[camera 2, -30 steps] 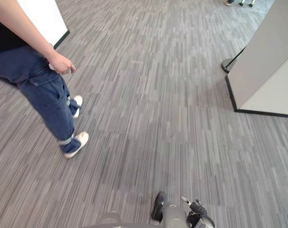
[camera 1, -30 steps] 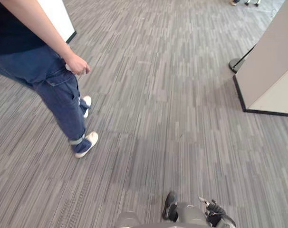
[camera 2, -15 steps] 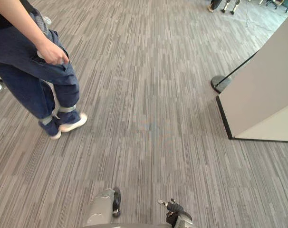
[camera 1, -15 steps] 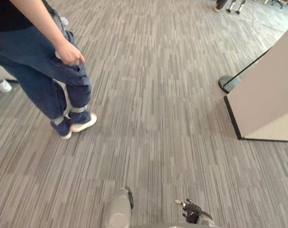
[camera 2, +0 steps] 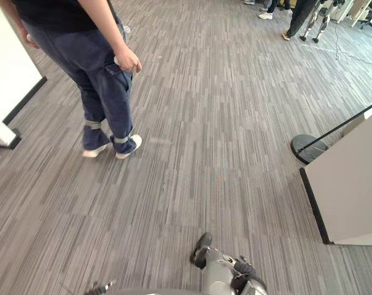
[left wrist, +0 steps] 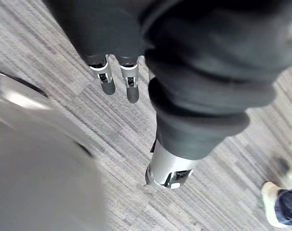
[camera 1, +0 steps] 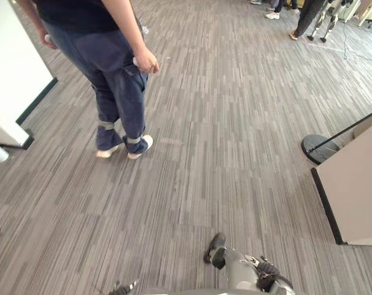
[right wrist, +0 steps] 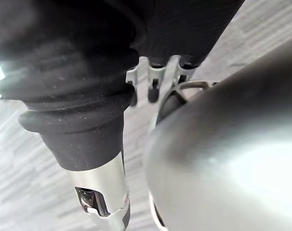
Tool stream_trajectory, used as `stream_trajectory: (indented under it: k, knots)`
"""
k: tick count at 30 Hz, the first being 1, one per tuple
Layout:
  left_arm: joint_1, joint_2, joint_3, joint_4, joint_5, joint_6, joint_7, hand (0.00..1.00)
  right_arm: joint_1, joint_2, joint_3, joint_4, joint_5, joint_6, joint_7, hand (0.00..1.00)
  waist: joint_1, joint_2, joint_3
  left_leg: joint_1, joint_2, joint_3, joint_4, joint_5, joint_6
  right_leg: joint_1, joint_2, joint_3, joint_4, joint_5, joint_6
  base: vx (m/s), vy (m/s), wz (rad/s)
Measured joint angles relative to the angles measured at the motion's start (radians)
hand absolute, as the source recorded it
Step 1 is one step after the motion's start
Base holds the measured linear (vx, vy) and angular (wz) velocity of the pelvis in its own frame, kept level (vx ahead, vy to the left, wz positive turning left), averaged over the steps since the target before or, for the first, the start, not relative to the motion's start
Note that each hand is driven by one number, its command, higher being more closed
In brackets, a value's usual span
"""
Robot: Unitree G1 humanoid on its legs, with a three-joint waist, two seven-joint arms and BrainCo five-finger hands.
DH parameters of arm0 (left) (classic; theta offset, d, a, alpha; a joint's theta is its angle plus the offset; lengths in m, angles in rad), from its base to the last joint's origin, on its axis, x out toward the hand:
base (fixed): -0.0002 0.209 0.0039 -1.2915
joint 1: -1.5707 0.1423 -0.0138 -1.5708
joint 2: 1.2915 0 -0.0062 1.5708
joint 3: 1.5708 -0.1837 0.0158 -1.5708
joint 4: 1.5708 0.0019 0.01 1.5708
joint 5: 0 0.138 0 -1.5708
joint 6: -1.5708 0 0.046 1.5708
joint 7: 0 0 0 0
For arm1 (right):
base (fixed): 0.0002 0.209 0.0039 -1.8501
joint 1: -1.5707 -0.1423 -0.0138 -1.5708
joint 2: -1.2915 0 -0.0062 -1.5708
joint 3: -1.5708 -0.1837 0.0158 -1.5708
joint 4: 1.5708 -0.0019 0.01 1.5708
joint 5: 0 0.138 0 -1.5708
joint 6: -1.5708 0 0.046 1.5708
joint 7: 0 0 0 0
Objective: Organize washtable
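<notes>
Grey carpet (camera 1: 235, 123), no washtable in sight.
Both hands (left wrist: 119, 77) (right wrist: 155, 79) hang relaxed, holding nothing; person (camera 1: 115, 80) at 11 o'clock; reaching the washtable looks due.

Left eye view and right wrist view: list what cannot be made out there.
- Person, left eye view: the upper body is cut off by the top edge.
- Small white thing in the person's hand: mostly covered by that hand and too small to identify.
- Right robot hand, right wrist view: open or shut is unreadable, because its dark cover and a blurred grey shape block it.
- Beige panel, left eye view: cut off by the right edge.
</notes>
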Motion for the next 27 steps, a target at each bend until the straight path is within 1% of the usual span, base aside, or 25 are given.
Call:
stream_trajectory:
  k: [1, 2, 3, 4, 5, 6, 8, 9, 10, 11, 12, 13, 14, 15, 16, 17, 18, 19, 20, 21, 22, 23, 24, 26, 27]
  knots:
    - [0.034, -0.013, -0.007, 0.026, -0.006, 0.007, 0.003, 0.00, 0.000, -0.015, 0.024, -0.005, 0.002, 0.005, -0.004, 0.00, 0.003, 0.033, -0.008, -0.050, 0.069, 0.009, 0.152, 0.123, -0.025, 0.043, 0.073, 0.046, -0.006, -0.027, -0.001, 0.77, -0.052, -1.39]
    - [0.044, -0.015, -0.009, 0.032, -0.010, 0.011, 0.003, 0.00, -0.001, -0.018, 0.028, -0.004, 0.004, 0.002, -0.010, 0.00, 0.009, 0.043, -0.007, -0.097, 0.093, 0.013, 0.236, 0.074, -0.004, 0.057, 0.095, 0.068, -0.007, -0.048, -0.005, 0.76, 0.080, -1.33]
    - [0.030, -0.010, -0.009, 0.031, -0.010, 0.016, 0.001, 0.00, -0.014, -0.015, 0.028, -0.002, 0.012, 0.001, -0.026, 0.00, 0.018, 0.037, 0.009, -0.197, 0.111, 0.031, 0.348, -0.025, 0.038, 0.102, 0.115, 0.109, -0.018, -0.082, 0.008, 0.73, 0.070, -0.87]
    - [0.012, -0.004, -0.009, 0.029, -0.012, 0.016, -0.001, 0.00, -0.020, -0.013, 0.033, 0.018, 0.020, 0.005, -0.037, 0.00, 0.020, 0.015, 0.028, -0.277, 0.101, 0.038, 0.362, -0.090, 0.037, 0.186, 0.115, 0.140, -0.066, -0.096, 0.028, 0.86, 0.084, -0.70]
    - [0.014, -0.003, -0.008, 0.018, -0.018, 0.015, -0.001, 0.00, -0.019, -0.011, 0.040, 0.030, 0.021, 0.006, -0.041, 0.00, 0.024, 0.002, 0.032, -0.304, 0.094, 0.041, 0.339, -0.114, 0.038, 0.227, 0.112, 0.155, -0.092, -0.097, 0.034, 0.68, 0.075, -0.54]
    - [0.017, 0.006, -0.009, 0.008, -0.032, 0.007, -0.005, 0.00, -0.016, -0.004, 0.073, 0.037, 0.020, 0.007, -0.042, 0.00, 0.028, -0.029, 0.038, -0.365, 0.081, 0.034, 0.247, -0.153, 0.036, 0.311, 0.103, 0.185, -0.149, -0.104, 0.065, 0.66, 0.118, -0.53]
    - [0.011, 0.022, -0.022, -0.001, -0.038, 0.006, -0.004, 0.00, -0.021, 0.003, 0.106, 0.037, 0.017, 0.003, -0.043, 0.00, 0.024, -0.050, 0.042, -0.444, 0.055, 0.000, -0.004, -0.167, 0.025, 0.391, 0.076, 0.215, -0.193, -0.128, 0.115, 0.63, 0.191, -0.51]
    - [0.012, 0.020, -0.021, -0.015, -0.038, 0.004, -0.002, 0.00, -0.024, 0.008, 0.114, 0.037, 0.004, -0.001, -0.044, 0.00, 0.027, -0.057, 0.042, -0.471, 0.028, -0.032, -0.260, -0.153, 0.005, 0.422, 0.054, 0.238, -0.202, -0.151, 0.151, 0.61, 0.305, -0.52]
    - [0.014, 0.015, -0.020, -0.022, -0.047, -0.005, 0.001, 0.00, -0.020, 0.010, 0.111, 0.039, -0.012, -0.008, -0.050, 0.00, 0.029, -0.054, 0.041, -0.467, 0.002, -0.082, -0.540, -0.093, -0.048, 0.459, 0.036, 0.251, -0.209, -0.180, 0.195, 0.61, 0.336, -0.49]
    - [0.014, 0.015, -0.020, -0.022, -0.056, -0.006, 0.003, 0.00, -0.018, 0.012, 0.110, 0.042, -0.014, -0.010, -0.056, 0.00, 0.032, -0.056, 0.043, -0.464, -0.007, -0.103, -0.611, -0.020, -0.062, 0.478, 0.020, 0.261, -0.209, -0.199, 0.218, 0.64, 0.392, -0.50]
    - [0.015, 0.015, -0.023, -0.017, -0.075, -0.005, 0.016, 0.00, -0.005, 0.019, 0.111, 0.048, -0.025, -0.010, -0.070, 0.00, 0.051, -0.059, 0.037, -0.427, -0.029, -0.104, -0.651, 0.125, -0.068, 0.522, -0.010, 0.285, -0.211, -0.229, 0.251, 0.65, 0.381, -0.39]
    - [0.016, 0.025, -0.025, -0.017, -0.078, -0.007, 0.021, 0.00, 0.000, 0.027, 0.111, 0.057, -0.034, -0.010, -0.074, 0.00, 0.056, -0.076, 0.034, -0.425, -0.047, -0.096, -0.639, 0.162, -0.038, 0.531, -0.032, 0.291, -0.209, -0.235, 0.257, 0.77, 0.399, -0.42]
    - [0.013, 0.045, -0.028, -0.027, -0.089, -0.020, 0.031, 0.00, -0.013, 0.052, 0.114, 0.078, -0.051, -0.009, -0.078, 0.00, 0.054, -0.132, 0.022, -0.456, -0.063, -0.083, -0.526, 0.080, 0.012, 0.529, -0.058, 0.296, -0.182, -0.213, 0.224, 0.75, 0.363, -0.36]
    - [0.014, 0.046, -0.020, -0.027, -0.100, -0.019, 0.037, 0.00, -0.013, 0.058, 0.113, 0.081, -0.051, -0.009, -0.080, 0.00, 0.055, -0.126, 0.026, -0.462, -0.056, -0.066, -0.437, 0.033, 0.033, 0.514, -0.074, 0.315, -0.126, -0.191, 0.226, 0.60, 0.313, -0.43]
    - [0.016, 0.047, -0.013, -0.026, -0.109, -0.016, 0.038, 0.00, -0.012, 0.060, 0.112, 0.082, -0.051, -0.009, -0.080, 0.00, 0.056, -0.133, 0.022, -0.457, -0.055, -0.051, -0.394, -0.003, 0.043, 0.502, -0.089, 0.338, -0.075, -0.184, 0.234, 0.54, 0.323, -0.49]
    - [0.021, 0.057, -0.007, -0.016, -0.115, -0.010, 0.040, 0.00, 0.005, 0.071, 0.109, 0.083, -0.050, -0.010, -0.079, 0.00, 0.049, -0.151, 0.010, -0.424, -0.067, -0.019, -0.318, -0.065, 0.069, 0.475, -0.141, 0.380, 0.069, -0.160, 0.239, 0.40, 0.242, -0.39]
    - [0.021, 0.061, -0.009, -0.015, -0.115, -0.010, 0.040, 0.00, 0.014, 0.074, 0.100, 0.079, -0.050, -0.010, -0.075, 0.00, 0.048, -0.157, 0.006, -0.401, -0.078, -0.006, -0.299, -0.086, 0.076, 0.453, -0.170, 0.398, 0.146, -0.134, 0.231, 0.46, 0.267, -0.33]
    - [0.019, 0.063, -0.009, -0.017, -0.114, -0.008, 0.040, 0.00, 0.023, 0.072, 0.092, 0.071, -0.050, -0.016, -0.074, 0.00, 0.048, -0.156, 0.007, -0.341, -0.097, 0.019, -0.299, -0.124, 0.097, 0.400, -0.214, 0.415, 0.306, -0.028, 0.180, 0.35, 0.214, -0.14]
    - [0.018, 0.065, -0.011, -0.017, -0.114, -0.008, 0.042, 0.00, 0.029, 0.073, 0.079, 0.061, -0.047, -0.026, -0.079, 0.00, 0.042, -0.151, 0.006, -0.298, -0.111, 0.026, -0.322, -0.148, 0.105, 0.376, -0.233, 0.415, 0.369, 0.061, 0.156, 0.44, 0.261, 0.07]
    - [0.010, 0.062, -0.022, -0.023, -0.114, -0.007, 0.046, 0.00, 0.038, 0.057, 0.071, 0.032, -0.040, -0.040, -0.082, 0.00, 0.016, -0.136, 0.006, -0.211, -0.119, 0.024, -0.407, -0.194, 0.120, 0.325, -0.256, 0.417, 0.517, 0.148, 0.163, 0.43, 0.213, 0.26]
    - [-0.003, 0.073, -0.033, -0.029, -0.112, -0.010, 0.053, 0.00, 0.038, 0.055, 0.073, 0.009, -0.040, -0.049, -0.082, 0.00, 0.009, -0.141, 0.008, -0.156, -0.128, 0.022, -0.452, -0.193, 0.121, 0.244, -0.271, 0.406, 0.667, 0.043, 0.176, 0.51, 0.198, 0.27]
    - [-0.010, 0.079, -0.044, -0.030, -0.109, -0.010, 0.060, 0.00, 0.038, 0.055, 0.074, -0.003, -0.043, -0.051, -0.084, 0.00, 0.004, -0.139, 0.008, -0.127, -0.129, 0.022, -0.483, -0.191, 0.119, 0.210, -0.268, 0.386, 0.712, -0.008, 0.159, 0.49, 0.129, 0.10]
    - [-0.013, 0.087, -0.052, -0.033, -0.100, -0.011, 0.063, 0.00, 0.038, 0.054, 0.075, -0.023, -0.050, -0.057, -0.084, 0.00, -0.009, -0.135, 0.007, -0.051, -0.127, 0.027, -0.569, -0.178, 0.112, 0.144, -0.245, 0.310, 0.722, -0.100, 0.155, 0.41, 0.075, -0.01]
    - [-0.019, 0.085, -0.074, -0.039, -0.086, -0.011, 0.062, 0.00, 0.040, 0.051, 0.085, -0.041, -0.053, -0.059, -0.085, 0.00, -0.012, -0.115, 0.011, 0.012, -0.112, 0.036, -0.637, -0.171, 0.105, 0.102, -0.193, 0.227, 0.607, -0.176, 0.148, 0.43, -0.016, -0.06]
    - [-0.030, 0.077, -0.094, -0.039, -0.079, -0.010, 0.059, 0.00, 0.039, 0.047, 0.087, -0.051, -0.058, -0.059, -0.084, 0.00, -0.013, -0.095, 0.016, 0.045, -0.095, 0.039, -0.666, -0.169, 0.101, 0.079, -0.123, 0.187, 0.431, -0.200, 0.150, 0.51, -0.094, 0.02]
